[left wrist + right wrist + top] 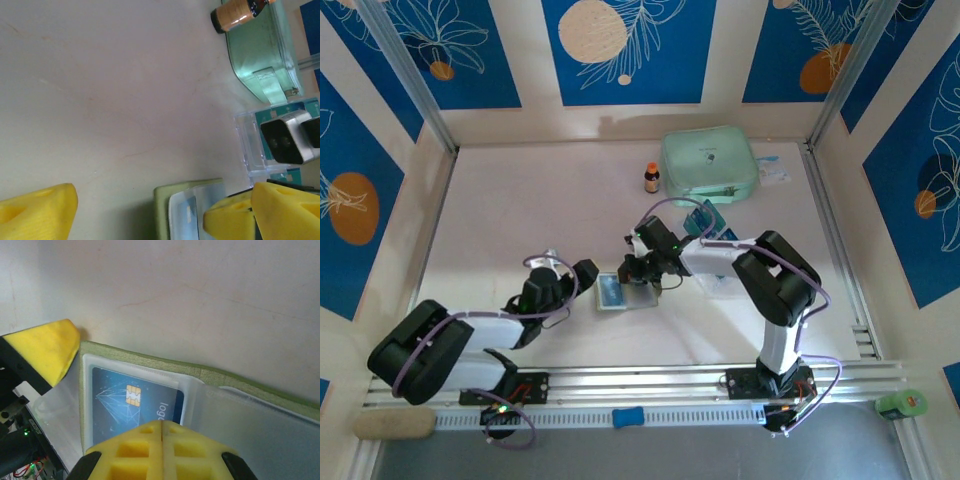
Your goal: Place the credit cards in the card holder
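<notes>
Closure is shown at the right gripper (pixel 161 432): its yellow jaws are pressed together with nothing between them, and the joined tip is held low over the card holder (pixel 150 362). The holder is laid open and flat on the table (pixel 520 200), just ahead of the two arm bases. One credit card (pixel 132 395), chip side up, is seen lodged in one of the holder's clear pockets. A shut tip is judged to be chosen here because a blunt point is better suited than an open pair of fingers to nudging a card along or pinning the soft wallet down. Whether the tip is actually touching the pocket cannot be told.

The left gripper (pixel 586 272) is spread wide and empty and is set just beside the holder's outer edge, with one finger (pixel 45 355) on view close to the olive border. That placement is judged to serve as a brace, so that the wallet is not slid across the smooth surface while the card is seated.

More credit cards (pixel 704 217) are kept in a clear tray (pixel 247 145) beside the right arm, near the mint-green case (pixel 710 165) and the small bottle (pixel 651 178) at the back. These are not yet loaded, so the task is judged only partly done.
</notes>
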You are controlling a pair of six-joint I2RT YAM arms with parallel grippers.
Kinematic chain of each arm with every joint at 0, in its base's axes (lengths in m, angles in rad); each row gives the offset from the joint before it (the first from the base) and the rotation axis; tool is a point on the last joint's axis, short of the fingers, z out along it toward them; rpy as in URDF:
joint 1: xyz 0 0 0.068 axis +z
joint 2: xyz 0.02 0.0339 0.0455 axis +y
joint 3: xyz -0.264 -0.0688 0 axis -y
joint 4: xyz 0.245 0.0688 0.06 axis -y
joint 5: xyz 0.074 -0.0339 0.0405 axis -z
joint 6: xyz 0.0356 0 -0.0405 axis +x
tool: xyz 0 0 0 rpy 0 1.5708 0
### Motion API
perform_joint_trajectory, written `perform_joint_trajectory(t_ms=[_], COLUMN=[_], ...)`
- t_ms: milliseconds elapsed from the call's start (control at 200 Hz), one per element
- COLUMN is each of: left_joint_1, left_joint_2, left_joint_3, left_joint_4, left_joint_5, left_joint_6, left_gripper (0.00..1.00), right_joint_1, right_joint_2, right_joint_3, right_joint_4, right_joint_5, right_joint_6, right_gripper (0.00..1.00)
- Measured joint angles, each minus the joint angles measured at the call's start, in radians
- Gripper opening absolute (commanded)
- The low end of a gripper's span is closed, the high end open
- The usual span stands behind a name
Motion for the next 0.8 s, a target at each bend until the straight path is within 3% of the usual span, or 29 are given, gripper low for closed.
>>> perform_joint_trajectory(t_ms=[345, 800], left_joint_1=[-0.001, -0.004], left_joint_2=[-0.212, -0.356], left_joint_3=[0.022, 0.064], left_joint_4=[-0.243, -0.336], left_joint_5=[0.045, 0.044], left_joint_6=[-0.003, 0.025], left_gripper=[0.91, 0.91], right_joint_1=[-0.005, -0.005], right_joint_2=[-0.037, -0.143], right_joint_3=[-0.047, -0.083], right_joint_4=[-0.014, -0.029], right_joint_5=[0.023, 0.042], right_joint_6=[-0.003, -0.002], right_gripper=[0.0, 0.0])
